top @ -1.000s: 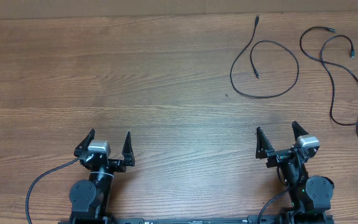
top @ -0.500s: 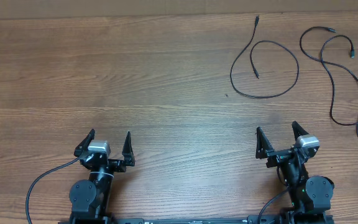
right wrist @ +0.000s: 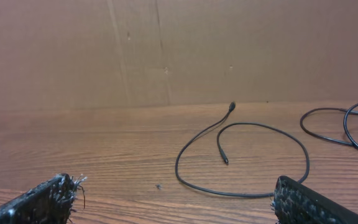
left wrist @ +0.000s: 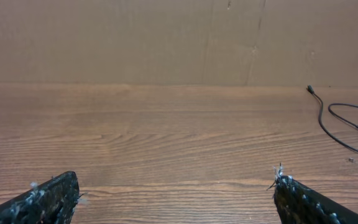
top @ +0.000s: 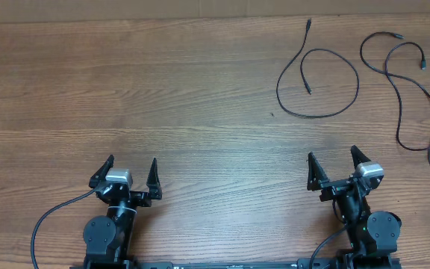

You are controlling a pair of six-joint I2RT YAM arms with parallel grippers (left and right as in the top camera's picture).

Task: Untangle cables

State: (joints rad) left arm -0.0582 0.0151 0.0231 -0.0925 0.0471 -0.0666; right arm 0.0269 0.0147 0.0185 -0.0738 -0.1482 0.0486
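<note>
Three thin black cables lie at the far right of the wooden table [top: 163,97]. The shorter cable [top: 318,116] curls into one open loop with both plug ends free. Right of it and apart from it, the longer cable [top: 399,112] winds over itself, and a third runs off the right edge. My left gripper [top: 132,160] stands open near the front edge, far left of all three. The right gripper [top: 331,152] is open too, a short way in front of the shorter loop. The right wrist view shows the shorter cable [right wrist: 180,155] ahead of the open right gripper [right wrist: 173,183], with the longer cable [right wrist: 303,124] at far right. The left gripper [left wrist: 176,180] holds nothing.
A brown cardboard wall [right wrist: 166,50] closes off the table's far edge. A small dark speck [top: 272,114] lies left of the shorter loop. A thick arm cable [top: 47,217] trails from the left gripper.
</note>
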